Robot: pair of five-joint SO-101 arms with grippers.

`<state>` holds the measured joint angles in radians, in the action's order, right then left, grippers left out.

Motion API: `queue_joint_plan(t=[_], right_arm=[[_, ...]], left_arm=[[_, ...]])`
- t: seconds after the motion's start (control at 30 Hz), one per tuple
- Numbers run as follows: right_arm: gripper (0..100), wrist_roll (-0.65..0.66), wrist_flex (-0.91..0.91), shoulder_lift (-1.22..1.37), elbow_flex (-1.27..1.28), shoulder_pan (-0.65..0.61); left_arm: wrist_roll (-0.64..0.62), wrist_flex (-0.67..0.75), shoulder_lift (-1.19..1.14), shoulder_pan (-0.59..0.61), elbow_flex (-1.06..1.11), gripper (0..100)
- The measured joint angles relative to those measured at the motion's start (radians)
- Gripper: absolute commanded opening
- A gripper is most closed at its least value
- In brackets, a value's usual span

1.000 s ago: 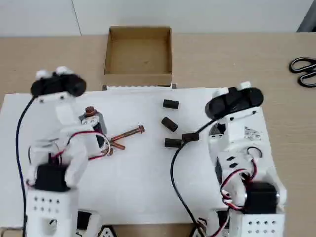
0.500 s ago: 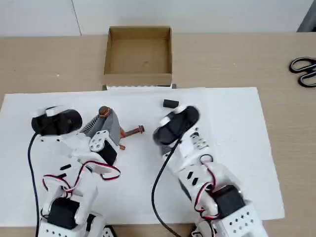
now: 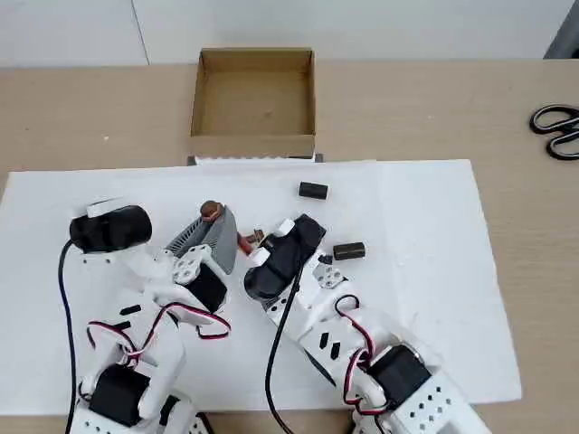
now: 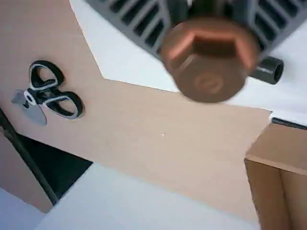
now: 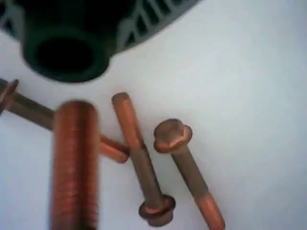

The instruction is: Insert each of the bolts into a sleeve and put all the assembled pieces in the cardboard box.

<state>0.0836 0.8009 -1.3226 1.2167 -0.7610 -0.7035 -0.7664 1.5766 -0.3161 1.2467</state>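
The left gripper (image 4: pixel 201 10) was clenched on a copper bolt (image 4: pixel 208 60), whose hex head stuck up out of the grey ribbed jaws above the white sheet (image 3: pixel 434 298), left of centre. Just beside it, the right gripper (image 5: pixel 72 19) was closed around a black sleeve (image 5: pixel 64 53), its open bore turned toward the wrist camera. A blurred threaded shank (image 5: pixel 74 163), cut off at the frame edge, hung close to that sleeve. Three loose bolts (image 5: pixel 144 177) lay crossed on the sheet beneath. From above, the two arms covered most of them, leaving one head peeking out between the grippers. One loose sleeve (image 3: pixel 349 250) lay beside the right arm and another sleeve (image 3: pixel 313 191) farther back. The cardboard box (image 3: pixel 253 145) stood open past the sheet's far edge, with scissors (image 4: pixel 42 94) well off on the table (image 3: pixel 452 108).
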Motion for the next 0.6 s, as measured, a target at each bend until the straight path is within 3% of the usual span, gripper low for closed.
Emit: queue_joint_plan(t=[0.6], right_arm=[[0.3,0.0,-0.002,0.0,0.0,-0.003]], left_arm=[[0.005,-0.012,0.0,-0.089,0.0,0]])
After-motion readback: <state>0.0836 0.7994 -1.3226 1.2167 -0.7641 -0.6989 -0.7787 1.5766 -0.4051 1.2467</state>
